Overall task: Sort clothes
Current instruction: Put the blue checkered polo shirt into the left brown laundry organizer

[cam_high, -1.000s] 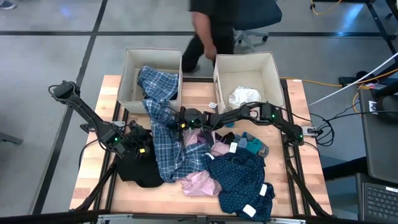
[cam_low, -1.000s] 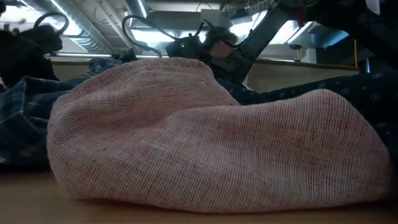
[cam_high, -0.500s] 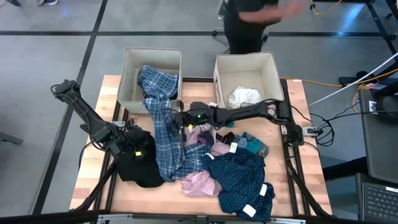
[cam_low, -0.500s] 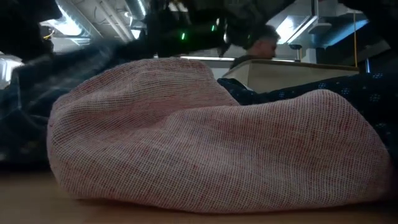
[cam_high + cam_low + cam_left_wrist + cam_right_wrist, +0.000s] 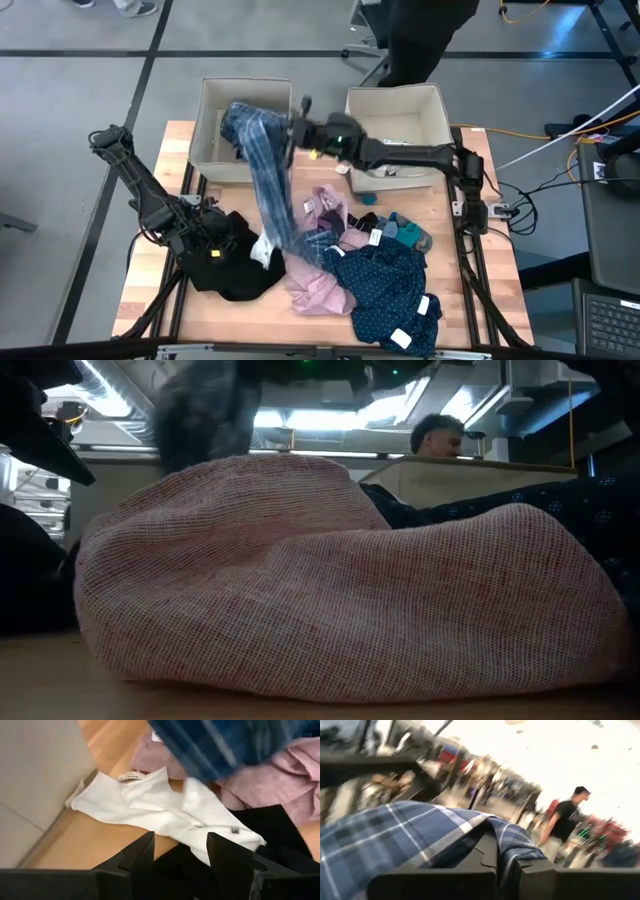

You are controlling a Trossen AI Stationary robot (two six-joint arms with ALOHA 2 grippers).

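One garment, the long blue plaid cotton shirt (image 5: pixel 262 165), hangs from the right gripper (image 5: pixel 300 127), jaws pinching it above the left beige fabric bin (image 5: pixel 212 100); lift its tail clear of the counter (image 5: pixel 150 260) pile before releasing, left gripper (image 5: pixel 177 851) spread.

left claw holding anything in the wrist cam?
No: the left claw is open and empty, its fingers apart above a white garment and a black garment on the table.

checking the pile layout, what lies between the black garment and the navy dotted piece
In the high view, the pink garment lies between the black garment and the navy dotted piece.
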